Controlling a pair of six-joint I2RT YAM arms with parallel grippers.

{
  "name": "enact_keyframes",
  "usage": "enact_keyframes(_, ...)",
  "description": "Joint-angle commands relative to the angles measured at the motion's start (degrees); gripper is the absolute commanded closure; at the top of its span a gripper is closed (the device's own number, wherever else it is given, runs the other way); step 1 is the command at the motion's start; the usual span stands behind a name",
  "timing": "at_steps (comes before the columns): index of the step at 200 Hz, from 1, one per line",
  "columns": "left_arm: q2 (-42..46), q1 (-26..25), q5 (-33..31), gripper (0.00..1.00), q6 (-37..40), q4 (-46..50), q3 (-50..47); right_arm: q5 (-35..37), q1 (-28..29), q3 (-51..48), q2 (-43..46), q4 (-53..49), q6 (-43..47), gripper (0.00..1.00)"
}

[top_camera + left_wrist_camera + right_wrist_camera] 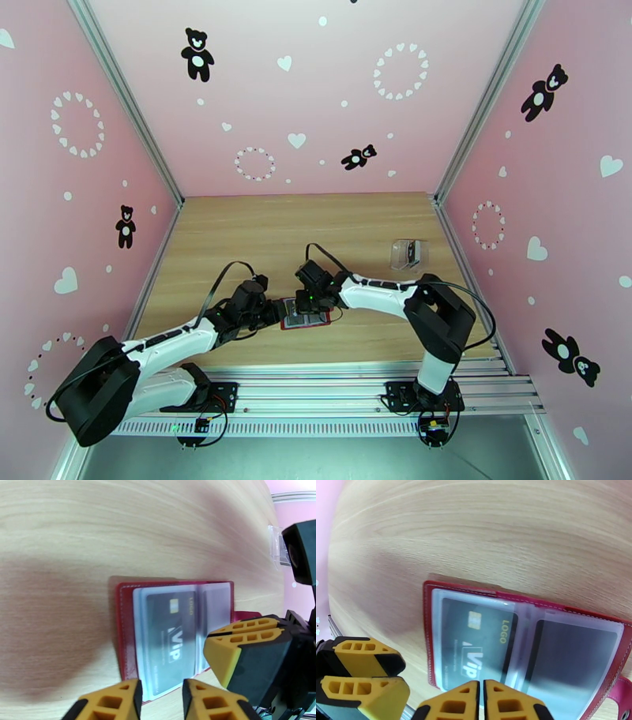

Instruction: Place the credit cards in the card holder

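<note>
Right wrist view: the card holder point(525, 638) lay crosswise just ahead of the closed right tool point(481, 686); the left tool point(162, 691) stood parted.

My wooden counter point(316, 229) carries the red card holder point(428, 645), lying open and flat in the near half, with dark cards point(482, 638) in its clear sleeves. A clear plastic box point(407, 254) sits well apart, far right.

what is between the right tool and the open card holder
Nothing visible. The right tool sits right over one edge of the open red card holder, with its fingers close together. The left tool is off to the side, not between them.
</note>
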State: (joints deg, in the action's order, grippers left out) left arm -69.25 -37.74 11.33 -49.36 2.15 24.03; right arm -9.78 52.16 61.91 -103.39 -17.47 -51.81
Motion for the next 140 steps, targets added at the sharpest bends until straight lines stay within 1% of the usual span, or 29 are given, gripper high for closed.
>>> enact_keyframes(1, -0.6, -0.7, -0.4, 0.66, 0.4, -0.2, -0.7, -0.1, -0.3, 0.9, -1.8, -0.9, 0.6, 0.88)
enact_keyframes(37, -0.6, -0.6, -0.4, 0.66, 0.4, -0.1, -0.7, 0.1, -0.4, 0.9, -2.9, -1.2, 0.6, 0.88)
enact_keyframes(95, -0.6, -0.7, -0.4, 0.66, 0.4, 0.0, -0.6, 1.0, -0.5, -0.3, -1.7, -1.7, 0.7, 0.89)
enact_keyframes(140, -0.5, -0.6, -0.3, 0.66, 0.3, 0.0, -0.6, 1.6, -0.5, -0.6, -2.4, -2.0, 0.9, 0.89)
